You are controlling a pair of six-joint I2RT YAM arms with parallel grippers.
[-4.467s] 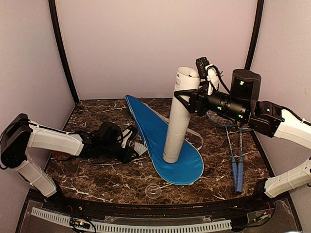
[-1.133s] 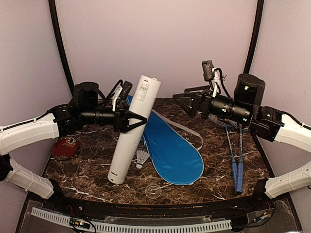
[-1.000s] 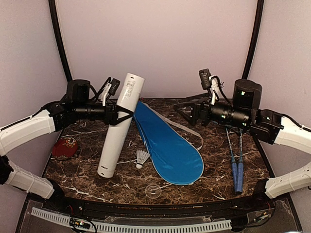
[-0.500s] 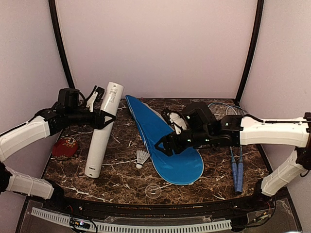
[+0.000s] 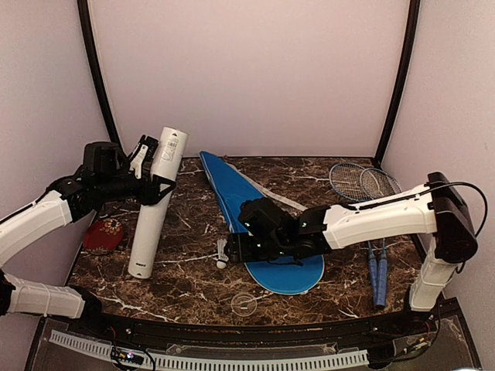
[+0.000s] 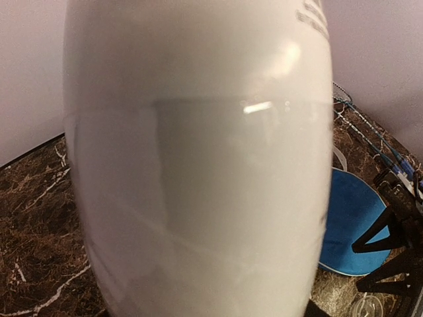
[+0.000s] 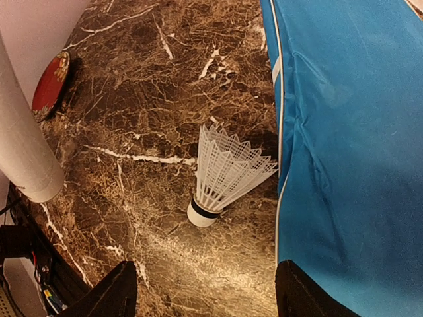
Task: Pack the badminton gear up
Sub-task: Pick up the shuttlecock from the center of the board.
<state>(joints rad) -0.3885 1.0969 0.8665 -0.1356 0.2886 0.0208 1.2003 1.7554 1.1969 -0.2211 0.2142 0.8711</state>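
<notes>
My left gripper [image 5: 157,188] is shut on the long white tube [image 5: 151,209], which leans slightly with its lower end at the table on the left. In the left wrist view the tube [image 6: 198,172] fills nearly everything and hides the fingers. A white shuttlecock [image 7: 225,175] lies on the marble just left of the blue cover [image 7: 350,132]. My right gripper [image 7: 205,290] hovers open over it, low by the shuttlecock [image 5: 224,252] and touching nothing. Two rackets [image 5: 377,267] with blue handles lie at the right, beyond the cover [image 5: 267,224].
A red oval patterned object [image 5: 103,234] lies at the left edge near the tube's base. A small clear round lid [image 5: 243,303] sits near the front edge. Dark side posts and walls close in the marble table [image 5: 186,286].
My right arm has come down from high on the right to the shuttlecock, its jaws now a little wider open. My left arm has carried the tube further left.
</notes>
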